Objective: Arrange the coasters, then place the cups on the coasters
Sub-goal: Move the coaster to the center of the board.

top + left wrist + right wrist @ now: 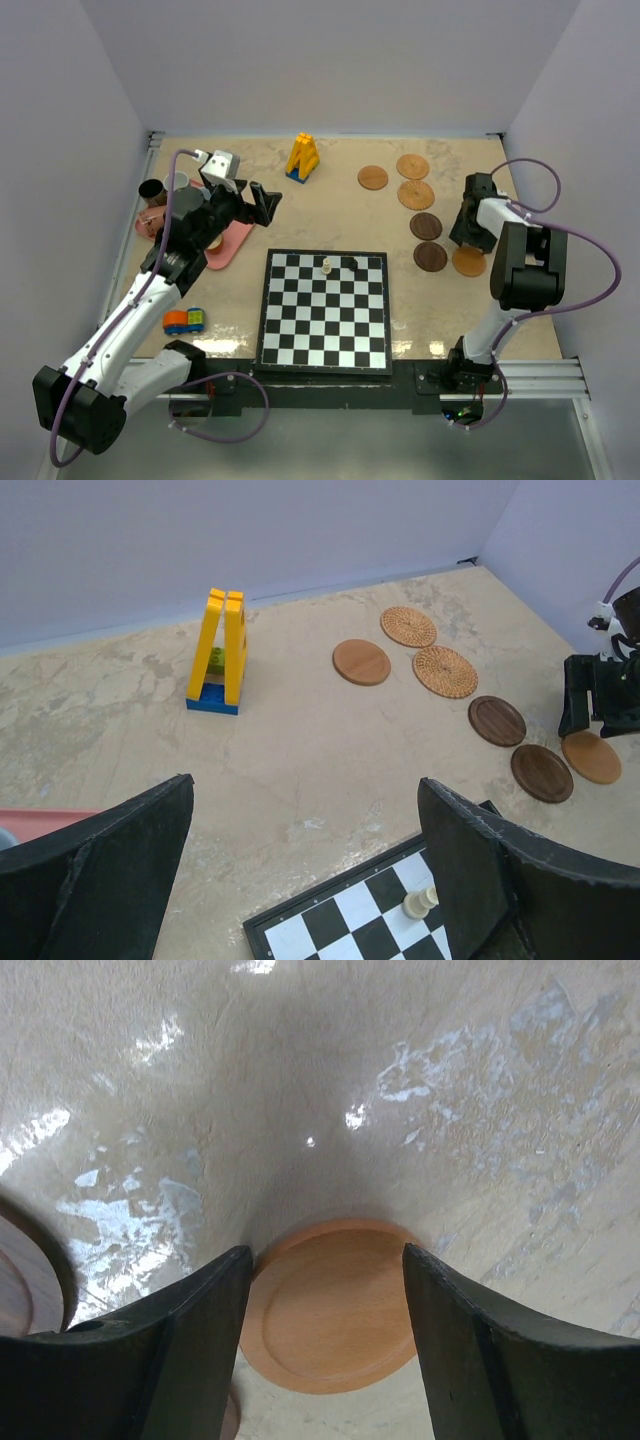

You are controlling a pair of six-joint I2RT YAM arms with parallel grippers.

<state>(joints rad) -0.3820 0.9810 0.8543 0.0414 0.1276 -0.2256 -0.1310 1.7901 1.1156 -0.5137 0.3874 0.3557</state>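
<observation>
We see the coasters (416, 194) lying flat toward the far right corner of the bench (320, 215). Being round, they have no long axis, but their line curves from the far middle toward the right edge, each apart from the next. The tan coaster (330, 1305) at the end of the line sits nearest the right edge, just beside a dark brown coaster (431, 257). The right end effector (468, 242) hangs over that tan coaster, fingers spread, one at each side of its rim; we cannot tell whether they touch it. The left end effector (305, 790) is spread wide, holding nothing, beside the pink tray (235, 245), where the cups (152, 190) stand near the left edge, partly hidden by the arm. Bare bench lies between the chessboard (323, 310) and the far edge, apart from a yellow block toy (302, 157) and some coasters.
</observation>
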